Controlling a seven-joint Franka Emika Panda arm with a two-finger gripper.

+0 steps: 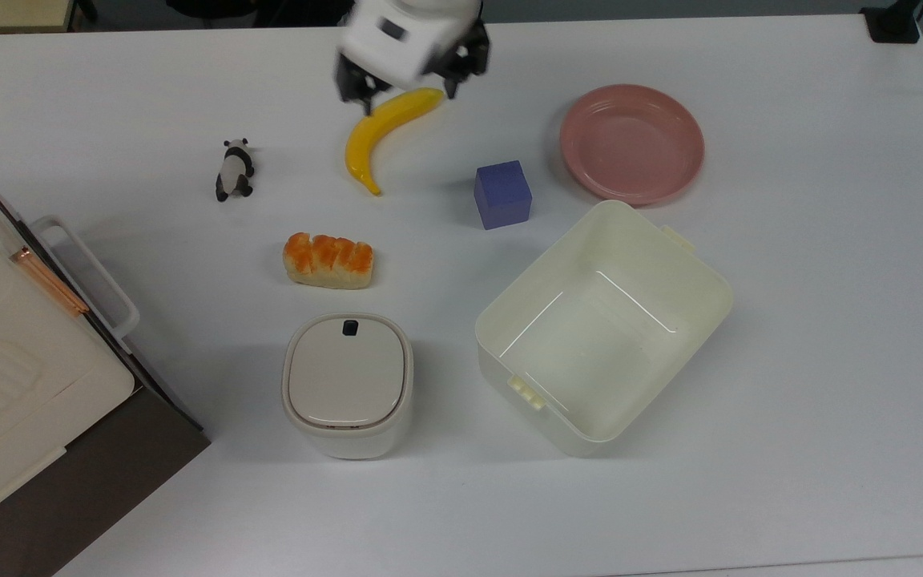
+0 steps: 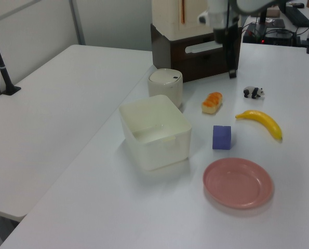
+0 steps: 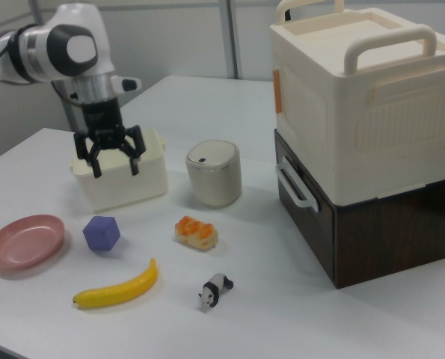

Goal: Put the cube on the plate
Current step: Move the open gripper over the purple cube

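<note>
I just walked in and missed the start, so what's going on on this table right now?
A robot arm's gripper hangs open in the air, holding nothing. In the top view it sits above the banana. The blue-purple cube rests on the table, untouched, apart from the empty pink plate and beside the cream tub. Nothing has been picked up yet.

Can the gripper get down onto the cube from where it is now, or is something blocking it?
Probably yes. The gripper hangs open above the table, and the cube stands alone, apart from the banana, the plate and the cream tub, with its top and sides uncovered.
</note>
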